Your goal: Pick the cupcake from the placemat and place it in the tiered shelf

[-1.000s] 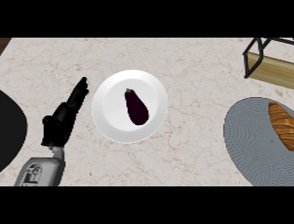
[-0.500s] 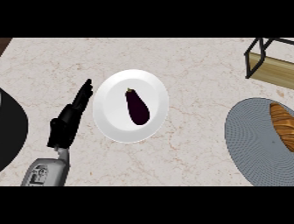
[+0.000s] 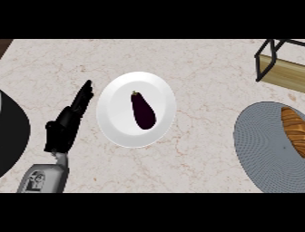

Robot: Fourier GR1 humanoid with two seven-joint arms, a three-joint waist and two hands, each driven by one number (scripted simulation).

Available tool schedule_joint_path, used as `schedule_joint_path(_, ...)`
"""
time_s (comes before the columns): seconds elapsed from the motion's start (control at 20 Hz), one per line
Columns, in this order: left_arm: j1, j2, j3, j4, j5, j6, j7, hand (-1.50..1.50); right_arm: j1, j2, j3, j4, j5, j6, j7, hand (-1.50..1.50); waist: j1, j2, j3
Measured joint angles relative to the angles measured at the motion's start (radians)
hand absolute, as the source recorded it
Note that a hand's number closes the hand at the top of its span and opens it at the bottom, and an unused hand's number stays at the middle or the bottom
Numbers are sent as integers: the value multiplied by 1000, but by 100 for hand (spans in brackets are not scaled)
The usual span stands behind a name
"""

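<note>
Looking steeply down on a marbled counter (image 3: 202,68). Left hand (image 3: 65,127) lies near-left, its grey forearm (image 3: 45,179) cut off by the lower edge. Fingers (image 3: 83,95) are straight and pressed together, pointing far and slightly right, holding nothing. The thumb juts a little to the left. The fingertips are just beside the left rim of a white plate (image 3: 118,122); cannot tell whether they touch it.

The plate sits mid-counter and carries one dark purple eggplant (image 3: 143,111), lengthwise near-to-far, stem end on the far side.

Right side: a round grey placemat (image 3: 266,149), its right and near parts cut off by the view's edges. On its far-right part lies the task's thing, a golden-brown ridged pastry (image 3: 297,131), long and curved, looking more like a croissant than a cupcake. It is well apart from the hand, with the plate between them.

Far right corner: the shelf (image 3: 296,78), a black wire frame over a pale wooden board, only partly in view, so its tiers cannot be made out. It stands apart from the placemat.

Left edge: a large dark round vessel (image 3: 4,127) with a grey rim, mostly cut off; what it is stays unclear.
</note>
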Motion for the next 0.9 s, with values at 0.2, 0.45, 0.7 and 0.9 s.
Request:
schedule_joint_path(0.2, -5, -1, -3, 1, -5, -1, 3, 0, -5, -11, 24, 99, 43, -85, -69, 150, 2, 2, 0)
schedule_joint_path(0.45, 3, -14, -20, -31, -7, -2, 21, 0, -16, -23, 12, 260, 54, -220, -198, 150, 13, 5, 1)
schedule_joint_path(0.7, -17, -9, -8, -19, -4, -3, 24, 0, -26, -6, -85, 333, -36, -362, -280, 150, 11, 7, 2)
schedule_joint_path(0.9, -26, -7, -5, -5, -1, -11, 17, 0, -48, -14, -149, 412, -108, -432, -375, 150, 14, 8, 2)
